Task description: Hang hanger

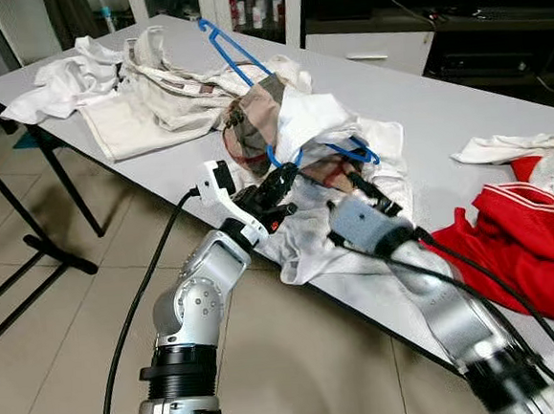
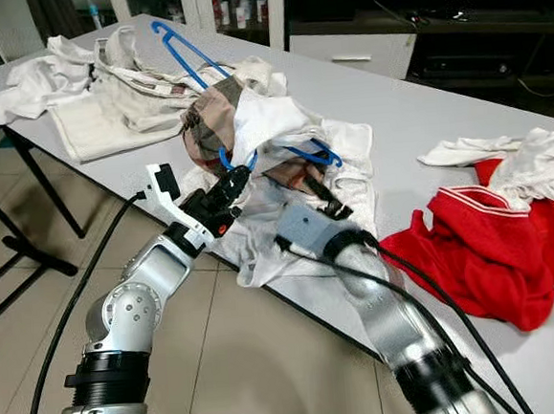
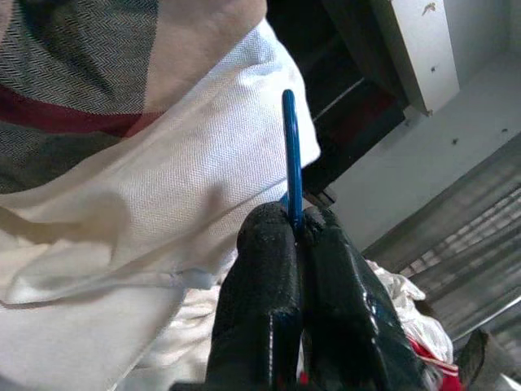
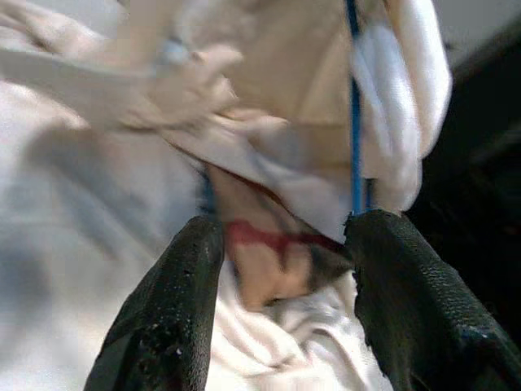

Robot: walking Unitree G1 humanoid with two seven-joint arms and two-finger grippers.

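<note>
While I count one blue hanger (image 1: 236, 52) on the worktop (image 1: 461, 106), it lies threaded through a checked garment (image 1: 251, 118) in the cloth heap, hook end toward the near edge. My left tool (image 1: 284, 180) is clenched on the hanger's wire at the near side; the left wrist view shows the blue wire pinched between both fingers (image 3: 260, 309). My right tool (image 1: 367, 192) sits just beside it, spread apart, with the wire against one finger (image 4: 407, 293) in its wrist view. One red garment (image 1: 520, 245) lies well apart on my right, and white cloths (image 1: 66, 84) at the far left.
</note>
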